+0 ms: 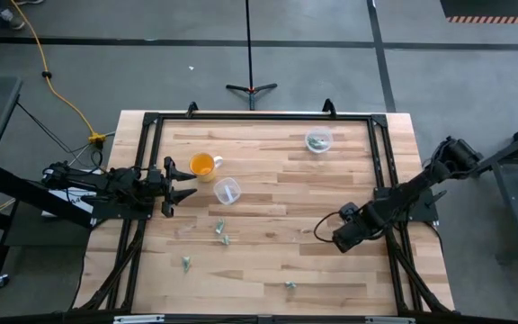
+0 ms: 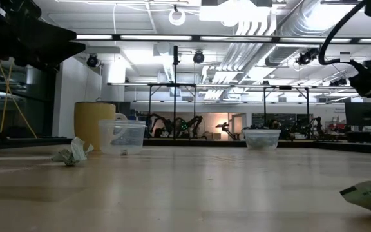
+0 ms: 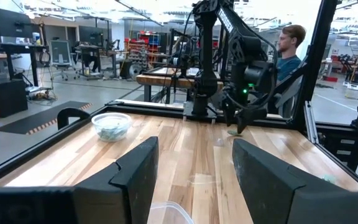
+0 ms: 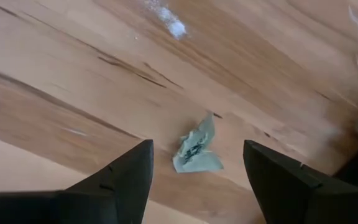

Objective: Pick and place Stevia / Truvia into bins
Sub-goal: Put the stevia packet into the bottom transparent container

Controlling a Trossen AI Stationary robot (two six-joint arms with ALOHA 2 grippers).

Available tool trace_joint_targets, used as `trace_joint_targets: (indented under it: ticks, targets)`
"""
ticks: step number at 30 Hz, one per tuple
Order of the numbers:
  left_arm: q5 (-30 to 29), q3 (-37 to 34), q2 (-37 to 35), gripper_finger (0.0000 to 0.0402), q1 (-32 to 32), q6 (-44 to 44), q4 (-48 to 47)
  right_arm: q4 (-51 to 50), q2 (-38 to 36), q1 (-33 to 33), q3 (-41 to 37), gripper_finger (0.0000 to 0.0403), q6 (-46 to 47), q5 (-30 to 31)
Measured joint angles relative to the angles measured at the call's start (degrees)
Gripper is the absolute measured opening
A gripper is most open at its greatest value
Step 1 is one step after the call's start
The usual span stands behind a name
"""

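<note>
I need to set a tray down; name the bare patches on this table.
Bare wood lies between the orange cup and the far clear cup, and along the near right edge. Crowded: packets below the near clear cup.

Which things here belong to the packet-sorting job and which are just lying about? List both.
Job:
- sweetener packets, one under the open right gripper
- clear cup by the left gripper, which is open and empty
- far clear cup, packets inside

Lying about:
- orange cup
- white specks on the table
</note>
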Motion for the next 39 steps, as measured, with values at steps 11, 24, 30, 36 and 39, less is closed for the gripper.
trace_joint_targets:
  ticks: [11, 24, 30, 36, 39]
  targets:
    - [0.0, 0.0, 0.01, 0.0241, 0.01, 0.0, 0.02, 2.33, 3.17, 0.55, -0.14, 0.0237, -0.34, 1.72]
    - [0.0, 0.0, 0.02, 0.0241, 0.0, 0.0, 0.04, 2.17, 3.17, 0.55, -0.14, 0.0165, -0.62, 2.14]
    - [0.0, 0.01, 0.01, 0.0241, 0.0, 0.0, 0.04, 2.06, 3.17, 0.55, -0.14, 0.0109, -0.65, 1.11]
    - [-0.02, 0.0, 0.02, 0.0241, 0.0, 0.0, 0.04, 2.02, 3.17, 0.55, -0.14, 0.0056, -1.73, -0.28]
    - [0.0, 0.0, 0.02, 0.0241, 0.0, 0.0, 0.04, 2.02, 3.17, 0.55, -0.12, 0.0027, -1.74, -0.23]
